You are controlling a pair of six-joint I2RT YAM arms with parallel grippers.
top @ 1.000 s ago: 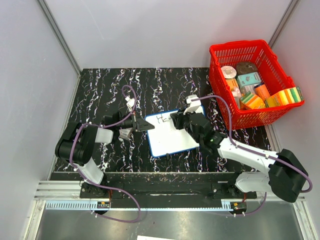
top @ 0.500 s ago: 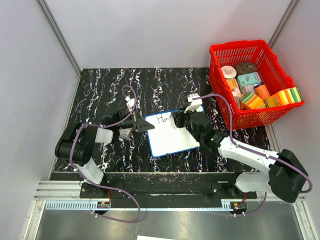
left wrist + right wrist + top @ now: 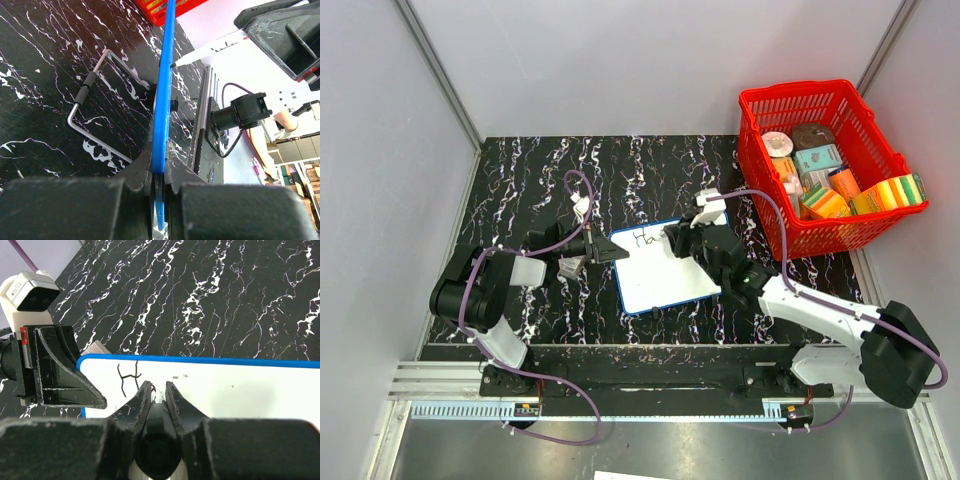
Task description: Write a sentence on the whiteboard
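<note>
The whiteboard [image 3: 660,268] stands at a slant on the black marbled table, white with a thin blue rim [image 3: 210,360]. My left gripper [image 3: 610,251] is shut on its left edge; the left wrist view shows the blue rim [image 3: 163,90] edge-on between the jaws. My right gripper [image 3: 672,240] is shut on a marker [image 3: 158,405], tip down on the board's upper left. The sentence [image 3: 128,379] is only an "H" and the start of another letter, partly hidden by my fingers [image 3: 140,399].
A red basket [image 3: 825,165] with sponges, boxes and tins stands at the right rear. A metal wire stand [image 3: 95,115] is behind the board. The left wrist camera housing [image 3: 30,290] sits close by the board's left corner.
My right gripper has edged slightly along the top line with the marker, and a little more ink shows after the "H". The left arm has not moved.
</note>
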